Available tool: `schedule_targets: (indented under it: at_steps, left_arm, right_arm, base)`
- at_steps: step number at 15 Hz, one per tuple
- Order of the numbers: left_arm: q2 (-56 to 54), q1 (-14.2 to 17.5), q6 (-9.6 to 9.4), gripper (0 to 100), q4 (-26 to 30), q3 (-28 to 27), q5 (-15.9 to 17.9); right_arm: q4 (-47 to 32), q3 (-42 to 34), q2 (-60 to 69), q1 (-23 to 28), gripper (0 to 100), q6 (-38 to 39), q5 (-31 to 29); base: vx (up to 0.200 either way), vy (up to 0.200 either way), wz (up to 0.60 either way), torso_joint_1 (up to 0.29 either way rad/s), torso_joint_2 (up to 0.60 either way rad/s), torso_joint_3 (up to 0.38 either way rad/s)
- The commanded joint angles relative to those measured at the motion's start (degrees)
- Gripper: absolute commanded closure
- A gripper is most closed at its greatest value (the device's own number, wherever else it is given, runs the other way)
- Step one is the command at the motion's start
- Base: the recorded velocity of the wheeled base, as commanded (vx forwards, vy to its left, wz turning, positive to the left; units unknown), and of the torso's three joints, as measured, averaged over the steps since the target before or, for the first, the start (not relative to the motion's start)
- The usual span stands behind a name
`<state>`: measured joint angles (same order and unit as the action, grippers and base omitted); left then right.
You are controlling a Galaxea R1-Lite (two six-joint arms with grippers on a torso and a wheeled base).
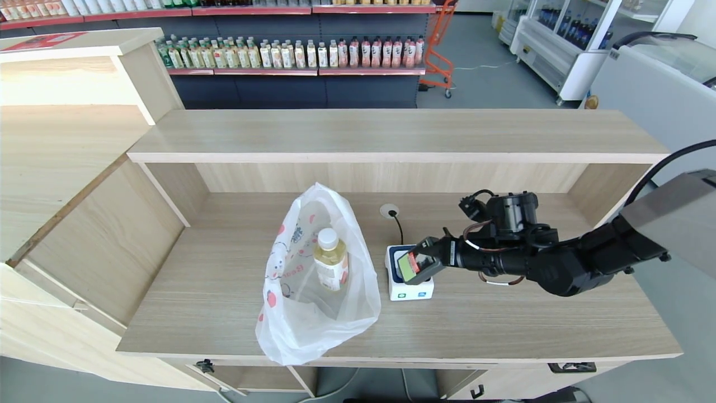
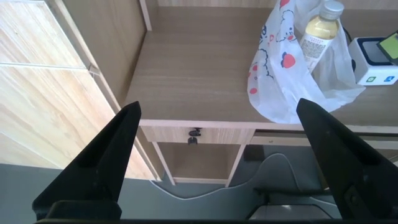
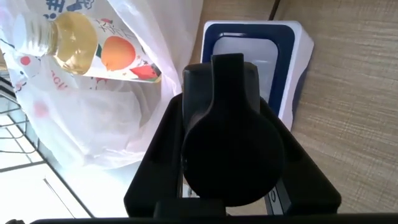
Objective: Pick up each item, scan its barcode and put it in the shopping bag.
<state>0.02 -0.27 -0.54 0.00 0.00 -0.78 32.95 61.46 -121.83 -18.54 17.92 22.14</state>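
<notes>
While the small green-and-red pack sits pinched in the right gripper, I see it held just above the white and blue scanner, its green face tilted up and towards the bag. The fingers of that gripper are clamped on the pack from both sides, and the right arm stretches in from the right over the counter. On the right wrist camera the gripper's dark body covers much of the scanner's blue-rimmed window, so I cannot tell from there whether the pack touches the scanner or hangs clear of it. A black cable runs from the back of the scanner to a round grommet in the counter top. Just to the left of the scanner the shopping bag lies open on the counter, translucent white with red prints, its edge close beside the scanner's base. Inside it a bottle of pale yellow drink with a white cap stands upright. The left gripper hangs well apart from all this, off the counter's front edge to the left of the bag, with its two dark fingers spread wide and holding nothing.
</notes>
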Motion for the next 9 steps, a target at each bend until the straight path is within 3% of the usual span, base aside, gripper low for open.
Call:
schedule_targets:
  at_steps: [1,9]
  left_arm:
    - [-0.02,0.00,0.01,0,0.00,0.00,-0.01]
    - [-0.02,0.00,0.01,0,0.00,0.00,-0.01]
  right_arm:
    - [0.01,1.38,-1.83,-0.09,100,0.01,0.01]
    - [0.01,3.40,-3.15,-0.79,100,0.10,0.01]
  base:
    - [0.000,0.000,0.00,0.000,0.00,0.000]
    - [0.000,0.000,0.00,0.000,0.00,0.000]
